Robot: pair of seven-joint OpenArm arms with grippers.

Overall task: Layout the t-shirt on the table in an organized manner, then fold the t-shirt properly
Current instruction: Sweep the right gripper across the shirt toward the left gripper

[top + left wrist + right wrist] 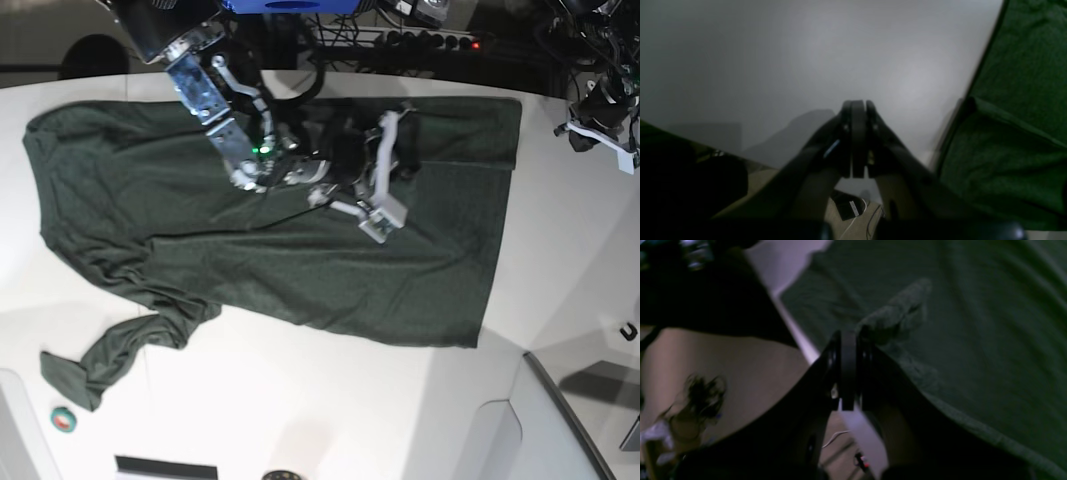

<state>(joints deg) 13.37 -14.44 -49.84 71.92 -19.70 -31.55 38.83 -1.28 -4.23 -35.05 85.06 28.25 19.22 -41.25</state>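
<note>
The dark green t-shirt [300,260] lies spread across the white table [300,420], with one sleeve [110,355] crumpled toward the front left. My right gripper [378,215] is over the middle of the shirt. In the right wrist view its jaws are closed [848,335], and a raised ridge of cloth [900,311] runs up to its tips. My left gripper [600,128] hangs off the shirt by the table's right edge. In the left wrist view it [858,103] is shut and empty over bare table [773,66], with the shirt's edge [1023,133] to its right.
A small round green and red object [64,419] lies at the front left corner. A black hook [628,330] sits near the right edge. Cables and a power strip [430,40] run behind the table. A dark seam [560,400] crosses the front right.
</note>
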